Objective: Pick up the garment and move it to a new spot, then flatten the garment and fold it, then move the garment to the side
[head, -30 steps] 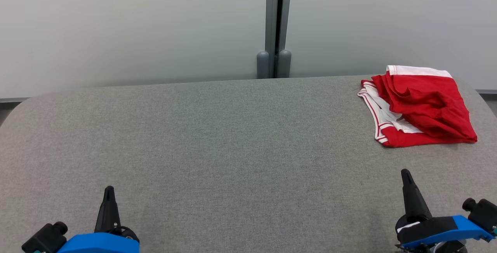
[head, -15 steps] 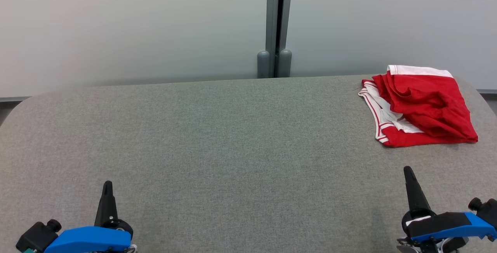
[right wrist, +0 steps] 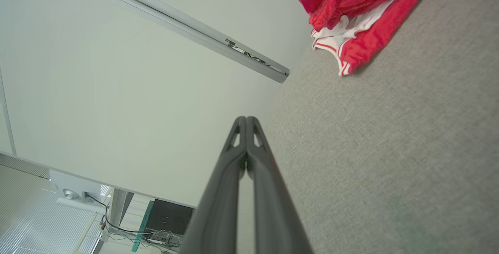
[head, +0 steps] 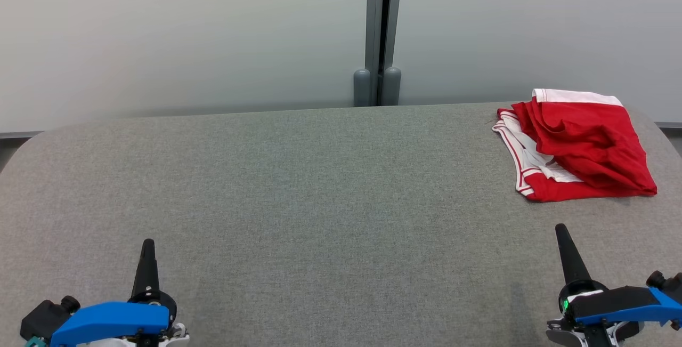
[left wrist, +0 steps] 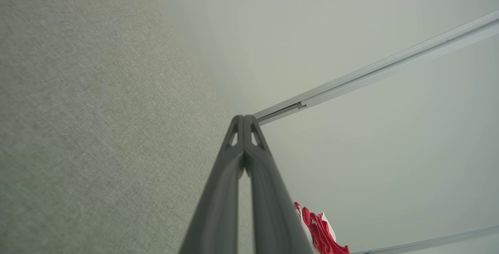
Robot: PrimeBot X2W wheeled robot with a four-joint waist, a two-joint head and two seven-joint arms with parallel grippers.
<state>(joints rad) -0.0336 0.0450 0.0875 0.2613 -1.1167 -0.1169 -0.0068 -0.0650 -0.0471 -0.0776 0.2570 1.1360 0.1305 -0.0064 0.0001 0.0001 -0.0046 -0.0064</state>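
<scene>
Head view is showing the garment (head: pixel 578 147) lying loosely folded at the table's (head: pixel 319 203) far right, seemingly already set aside, while the wrist views are showing the left gripper (left wrist: pixel 244 118) and right gripper (right wrist: pixel 246 119) pinched closed, gripping nothing, suggesting little is remaining

The garment (head: pixel 578 144) I am to handle is red with white trim. It lies on the table (head: pixel 319 203), at the far right corner, close to the back edge and the rounded right end. It is loosely folded into a rumpled pile, not flat. The top layer is plain red and creased, with a white band along its far edge. On the side toward the table's middle, a white layer with thin red stripes sticks out from under the red. The near edge runs as a red strip.
</scene>
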